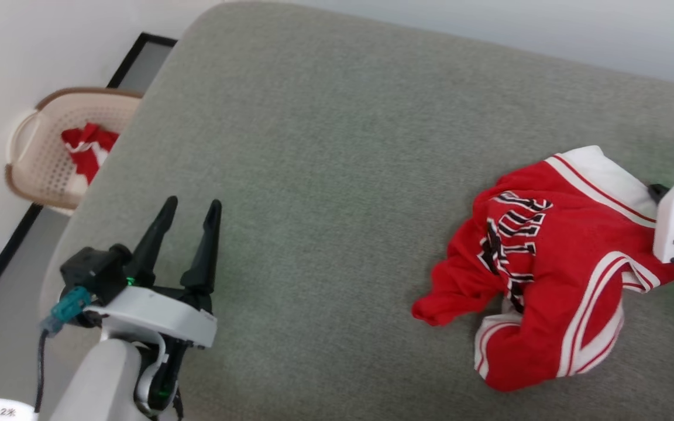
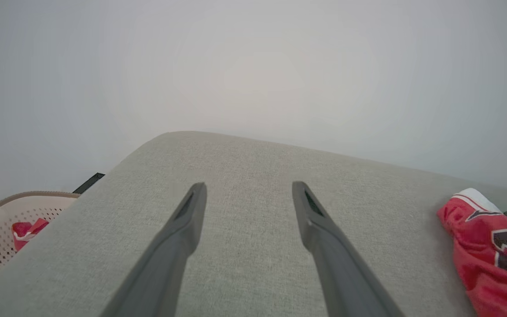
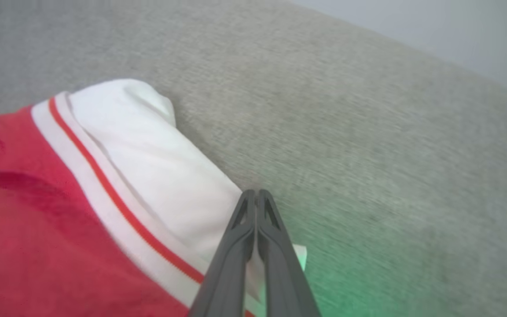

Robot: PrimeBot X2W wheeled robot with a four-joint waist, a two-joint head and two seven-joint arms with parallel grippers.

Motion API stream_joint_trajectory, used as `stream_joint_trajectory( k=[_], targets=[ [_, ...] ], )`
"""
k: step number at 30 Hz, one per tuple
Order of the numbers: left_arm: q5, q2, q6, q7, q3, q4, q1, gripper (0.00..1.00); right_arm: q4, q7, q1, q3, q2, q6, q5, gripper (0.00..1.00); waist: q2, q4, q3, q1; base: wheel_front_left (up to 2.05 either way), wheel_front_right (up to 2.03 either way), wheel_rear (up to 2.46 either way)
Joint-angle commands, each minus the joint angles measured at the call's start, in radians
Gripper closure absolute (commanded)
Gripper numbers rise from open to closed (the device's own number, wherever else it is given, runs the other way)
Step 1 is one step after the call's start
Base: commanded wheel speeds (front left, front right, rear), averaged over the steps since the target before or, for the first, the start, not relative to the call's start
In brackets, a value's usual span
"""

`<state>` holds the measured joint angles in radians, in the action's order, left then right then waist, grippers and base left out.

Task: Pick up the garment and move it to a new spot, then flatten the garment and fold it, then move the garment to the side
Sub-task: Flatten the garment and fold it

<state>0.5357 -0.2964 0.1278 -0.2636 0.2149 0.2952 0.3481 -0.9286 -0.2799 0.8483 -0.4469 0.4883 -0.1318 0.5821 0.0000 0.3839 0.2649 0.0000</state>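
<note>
A grey padded surface (image 1: 325,175) is seen stretching across the head view, with a rounded corner at its far left. The garment (image 1: 559,257) is found crumpled on the right part of this surface, well apart from that corner; it is red, with a white sleeve (image 3: 148,167) bordered by red-and-white striped trim at its far side and black, white-outlined lettering (image 1: 515,234) creased across its middle. A beige perforated basket (image 1: 44,158) is placed off the surface, just beside its left edge, and a small red-and-white cloth scrap (image 1: 85,149) is held inside it. The left gripper (image 1: 192,203) is poised over the near left part of the surface, its two dark fingers spread wide with nothing between them. The right gripper (image 3: 256,192) is set at the garment's right side, its fingers pressed together over the edge of the white sleeve; whether cloth is pinched between them cannot be told.
</note>
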Motion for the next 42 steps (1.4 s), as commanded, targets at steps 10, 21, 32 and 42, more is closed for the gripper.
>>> stream_joint_trajectory(
  k=[10, 21, 32, 42],
  targets=[
    [0.008, -0.040, 0.003, -0.001, 0.005, -0.006, -0.026, 0.00, -0.080, 0.032, -0.107, 0.171, -0.002, 0.002, -0.024, 1.00, 0.0000, -0.123, -0.067, 0.0000, 0.00, 0.00, 0.00],
    [0.018, -0.058, 0.003, -0.001, 0.022, 0.008, -0.030, 0.00, -0.090, -0.023, -0.337, 0.313, -0.075, 0.003, -0.051, 1.00, 0.0000, -0.174, -0.098, 0.0000, 0.00, 0.00, 0.00],
    [0.061, -0.119, 0.003, 0.019, 0.093, 0.009, -0.007, 0.00, 0.106, 0.018, -0.375, 0.406, -0.140, 0.002, -0.142, 0.00, 0.0000, -0.230, -0.153, 0.0000, 0.00, 0.00, 0.00],
    [0.146, -0.216, 0.003, 0.192, 0.187, -0.066, 0.075, 0.00, 0.496, 0.129, -0.514, 0.483, -0.199, 0.002, -0.262, 0.00, 0.0000, -0.318, -0.196, 0.0000, 0.00, 0.00, 0.00]
  ],
)
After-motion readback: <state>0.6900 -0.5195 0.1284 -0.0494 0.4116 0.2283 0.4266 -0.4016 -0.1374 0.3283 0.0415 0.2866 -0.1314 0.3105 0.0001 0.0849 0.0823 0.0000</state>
